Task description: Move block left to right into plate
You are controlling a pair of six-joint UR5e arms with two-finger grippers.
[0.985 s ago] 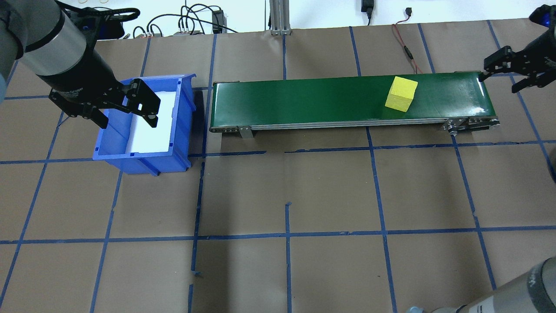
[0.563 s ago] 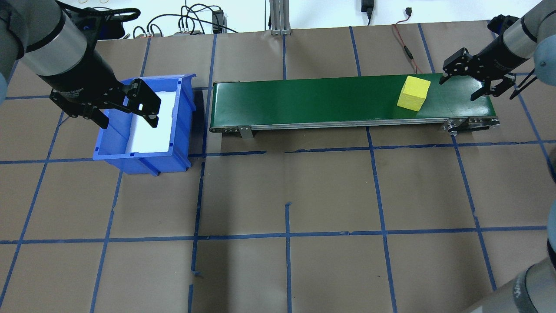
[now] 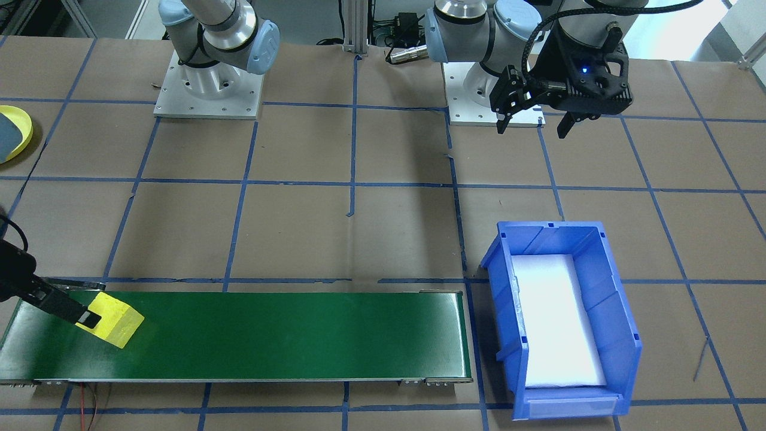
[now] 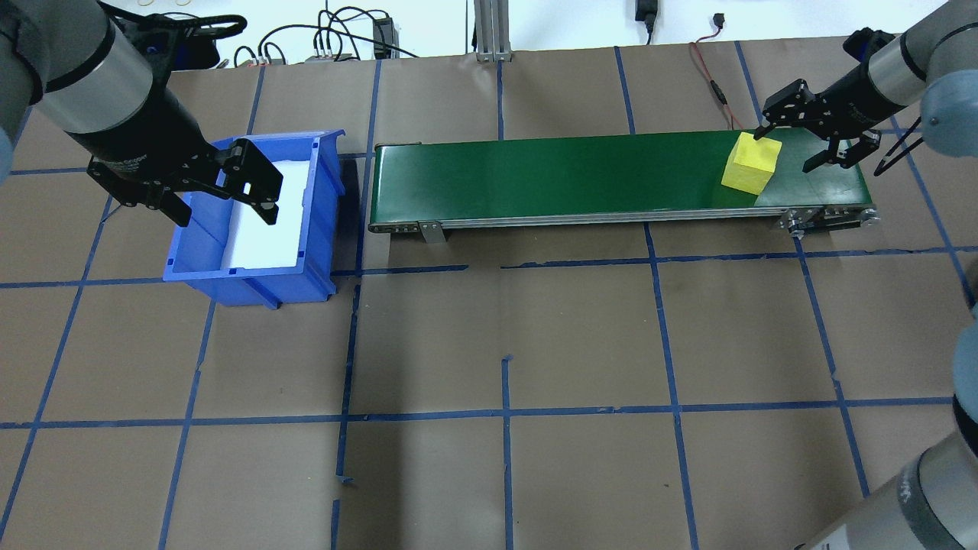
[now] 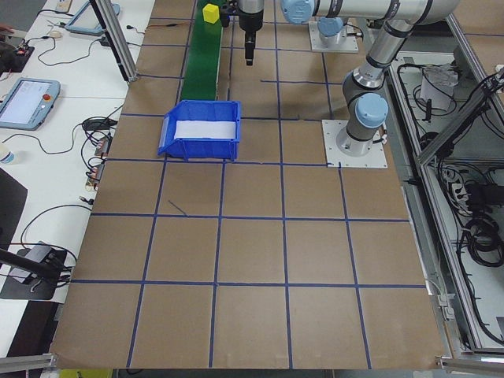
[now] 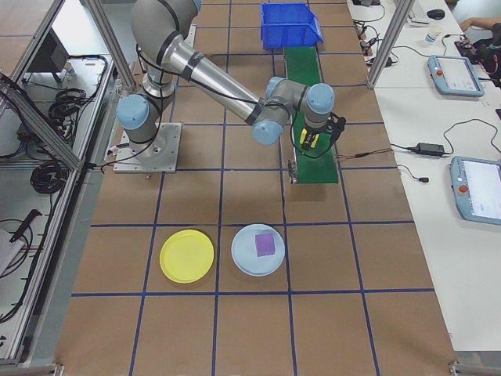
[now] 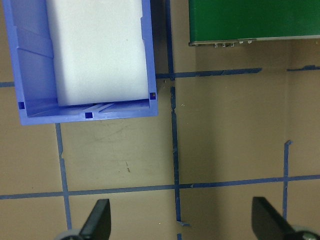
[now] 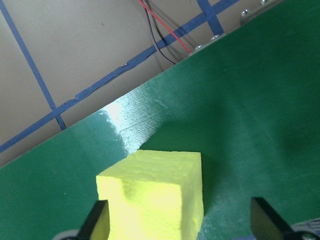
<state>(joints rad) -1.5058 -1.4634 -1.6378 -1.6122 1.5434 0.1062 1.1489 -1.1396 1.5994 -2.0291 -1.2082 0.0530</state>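
The block (image 4: pixel 752 162) is a yellow foam cube standing on the right end of the green conveyor belt (image 4: pixel 573 179). My right gripper (image 4: pixel 789 147) is open and low over that end. One finger (image 3: pixel 67 307) lies over the cube's outer top edge; the other is clear of it. In the right wrist view the block (image 8: pixel 155 195) sits by the left fingertip of the right gripper (image 8: pixel 180 222). The yellow plate (image 6: pixel 186 255) lies empty on the table beyond the belt's right end. Over the table near the blue bin (image 4: pixel 256 221), my left gripper (image 4: pixel 221 197) hangs open and empty.
A light blue plate (image 6: pixel 257 249) with a purple block (image 6: pixel 265 244) in it lies beside the yellow plate. The blue bin has a white liner. Cables run along the table's far edge. Brown paper with blue tape lines covers the table.
The block has travelled right along the belt. My right gripper has come in from the right edge and down to the cube. The left arm has not moved.
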